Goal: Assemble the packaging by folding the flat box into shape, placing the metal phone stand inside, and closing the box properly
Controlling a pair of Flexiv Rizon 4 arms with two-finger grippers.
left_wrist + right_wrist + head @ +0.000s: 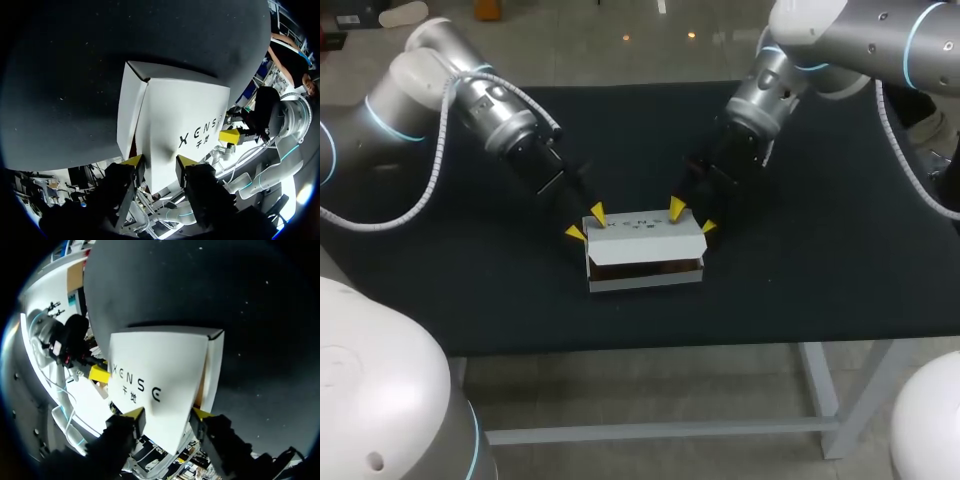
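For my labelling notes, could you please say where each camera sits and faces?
Head view: above and behind, looking down at the box; left gripper and right gripper show.
Left wrist view: on left wrist, facing the box; left gripper shows.
Right wrist view: on right wrist, facing the box; right gripper shows.
Wrist views share the box.

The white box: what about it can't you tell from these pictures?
Inside the box: the head view shows only a dark slit under the lid, so whether the phone stand is in there is hidden.
Both wrist views: the lid covers the interior.
Left tool, right tool: whether they grip the lid is unclear.
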